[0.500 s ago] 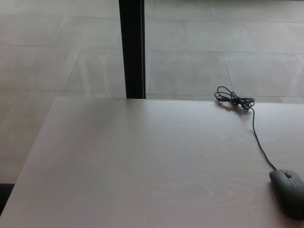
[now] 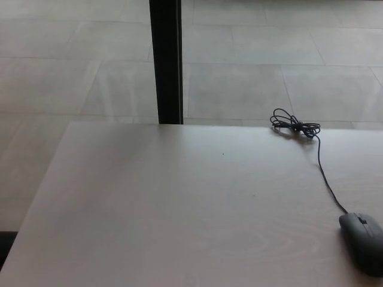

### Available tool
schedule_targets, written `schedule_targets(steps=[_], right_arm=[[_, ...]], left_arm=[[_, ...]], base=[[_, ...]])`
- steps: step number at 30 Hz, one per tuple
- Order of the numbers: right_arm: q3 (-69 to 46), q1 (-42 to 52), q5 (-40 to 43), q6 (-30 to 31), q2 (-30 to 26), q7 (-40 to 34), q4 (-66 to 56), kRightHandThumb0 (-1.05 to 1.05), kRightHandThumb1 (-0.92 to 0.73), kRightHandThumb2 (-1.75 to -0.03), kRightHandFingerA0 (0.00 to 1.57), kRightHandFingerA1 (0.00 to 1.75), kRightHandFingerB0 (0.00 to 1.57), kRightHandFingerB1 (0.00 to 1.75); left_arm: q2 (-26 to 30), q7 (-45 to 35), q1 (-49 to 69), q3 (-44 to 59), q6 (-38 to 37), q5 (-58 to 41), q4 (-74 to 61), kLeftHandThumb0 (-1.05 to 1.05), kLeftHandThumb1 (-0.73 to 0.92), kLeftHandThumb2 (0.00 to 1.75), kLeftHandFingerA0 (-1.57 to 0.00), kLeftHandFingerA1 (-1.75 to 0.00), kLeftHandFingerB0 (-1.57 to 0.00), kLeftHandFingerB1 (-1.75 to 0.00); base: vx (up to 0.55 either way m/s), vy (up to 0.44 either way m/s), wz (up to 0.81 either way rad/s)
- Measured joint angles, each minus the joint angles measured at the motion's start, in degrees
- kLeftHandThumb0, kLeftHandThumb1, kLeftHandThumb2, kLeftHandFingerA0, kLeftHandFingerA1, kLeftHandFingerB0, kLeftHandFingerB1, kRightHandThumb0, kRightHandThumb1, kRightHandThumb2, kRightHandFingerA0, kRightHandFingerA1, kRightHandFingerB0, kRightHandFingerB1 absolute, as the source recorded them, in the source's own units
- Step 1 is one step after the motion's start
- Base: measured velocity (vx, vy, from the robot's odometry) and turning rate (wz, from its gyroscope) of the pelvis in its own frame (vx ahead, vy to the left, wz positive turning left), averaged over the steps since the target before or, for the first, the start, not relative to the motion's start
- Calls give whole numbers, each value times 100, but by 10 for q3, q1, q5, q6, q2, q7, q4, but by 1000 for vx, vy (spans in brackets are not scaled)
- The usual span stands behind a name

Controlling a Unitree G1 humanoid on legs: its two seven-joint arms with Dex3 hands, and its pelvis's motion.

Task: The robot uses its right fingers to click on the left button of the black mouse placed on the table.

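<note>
Nothing has moved since the earlier frame. Neither of my hands shows, so I cannot tell how my fingers stand. The black mouse (image 2: 363, 242) lies at the right edge of the table (image 2: 179, 227), its cable (image 2: 323, 170) running back to a coiled bundle. It looks light, hard and smooth, likely to skid; I should press its left button from above, gently.

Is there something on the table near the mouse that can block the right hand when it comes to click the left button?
Nothing visible does. The mouse lies alone near the table's right edge; only its cable runs away toward the far edge. No hand is in view, so its path cannot be judged.
</note>
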Motion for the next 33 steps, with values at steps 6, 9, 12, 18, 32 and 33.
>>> schedule_targets(steps=[6,9,12,18,32,33], right_arm=[[-19,-62,32,-5,-68,-21,-37,-79,-67,-98,34,49,16,41],[39,-91,18,-15,-90,-33,-97,-81,-66,-96,31,48,20,41],[90,-110,2,-28,-94,-39,-155,-89,-80,-65,37,59,36,40],[176,-118,-40,-33,-94,-51,-255,-105,-83,-128,76,131,7,57],[331,-101,-154,-15,-97,-62,-427,-95,-88,-67,40,47,42,35],[342,-97,-163,-14,-98,-62,-435,-95,-88,-67,40,47,42,35]], left_arm=[[10,-12,-3,8,0,-21,3,-81,92,72,-58,-60,-45,-45],[16,-13,-4,9,0,-27,5,-81,92,74,-51,-60,-39,-45],[16,-16,-5,7,0,-32,6,-80,92,72,-54,-63,-41,-46],[16,-16,-4,7,0,-35,7,-81,92,74,-60,-62,-42,-44],[16,-16,-8,6,0,-35,7,-77,92,71,-58,-58,-41,-43],[16,-16,-8,6,0,-35,7,-77,92,71,-58,-58,-41,-43]], base=[[0,0,0],[0,0,0],[0,0,0],[0,0,0],[0,0,0],[0,0,0]])
